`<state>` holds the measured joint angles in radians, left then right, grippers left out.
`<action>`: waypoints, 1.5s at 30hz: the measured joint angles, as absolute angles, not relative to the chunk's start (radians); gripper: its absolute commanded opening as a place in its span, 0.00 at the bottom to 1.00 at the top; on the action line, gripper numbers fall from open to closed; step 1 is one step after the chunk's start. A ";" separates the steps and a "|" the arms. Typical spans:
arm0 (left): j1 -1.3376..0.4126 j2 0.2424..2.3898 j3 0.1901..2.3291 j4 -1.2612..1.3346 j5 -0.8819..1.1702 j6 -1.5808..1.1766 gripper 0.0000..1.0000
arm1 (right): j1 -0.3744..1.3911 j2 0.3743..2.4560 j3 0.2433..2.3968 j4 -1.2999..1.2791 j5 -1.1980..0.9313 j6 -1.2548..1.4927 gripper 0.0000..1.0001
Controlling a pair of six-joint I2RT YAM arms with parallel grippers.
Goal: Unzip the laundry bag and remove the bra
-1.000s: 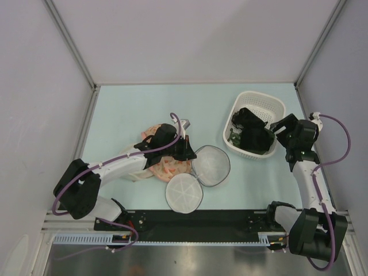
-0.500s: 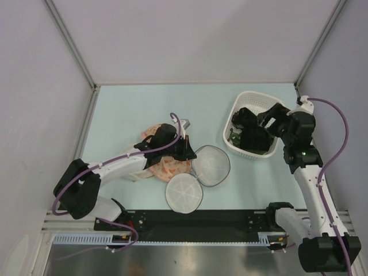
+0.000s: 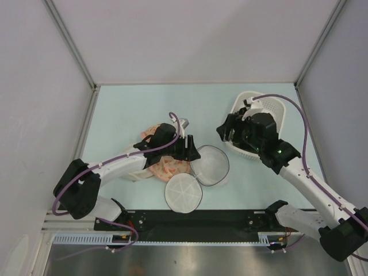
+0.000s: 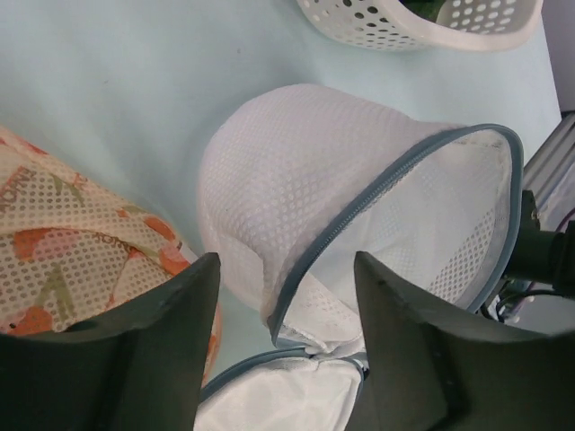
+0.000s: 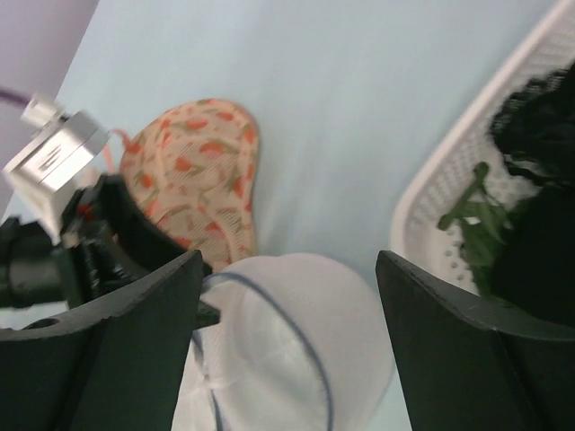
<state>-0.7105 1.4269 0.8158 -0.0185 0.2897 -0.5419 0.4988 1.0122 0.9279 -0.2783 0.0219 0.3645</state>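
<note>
The laundry bag (image 3: 211, 164) lies unzipped at the table's middle, and its round lid (image 3: 184, 194) is folded out toward the near edge. My left gripper (image 3: 192, 154) is open at the bag's left rim. In the left wrist view the navy zipper band of the bag (image 4: 296, 171) runs between the spread jaws of that gripper (image 4: 286, 269), untouched. My right gripper (image 3: 225, 131) hovers open and empty just left of the basket. Its wrist view looks down on the bag (image 5: 296, 341) between the jaws (image 5: 287, 265). The black bra (image 5: 539, 251) lies in the basket.
The white perforated basket (image 3: 270, 100) stands at the right rear, with a green item (image 5: 472, 220) beside the bra. A peach floral padded item (image 3: 164, 164) lies under my left arm, touching the bag's left side. Grey walls close in three sides.
My left gripper has gone from shut to open at the bag's rim. My right arm has swung left from over the basket toward the bag, still open.
</note>
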 measured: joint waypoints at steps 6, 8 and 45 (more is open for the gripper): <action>-0.693 1.409 0.816 -0.053 0.267 -0.538 0.87 | 0.707 1.021 0.947 -0.281 0.043 0.308 0.82; -0.680 1.385 0.816 -0.075 0.260 -0.532 0.88 | 0.771 1.021 0.950 -0.284 0.045 0.290 0.81; -0.325 0.894 0.682 -0.315 0.186 -0.514 0.98 | 1.514 1.730 0.952 -0.129 0.241 0.529 0.46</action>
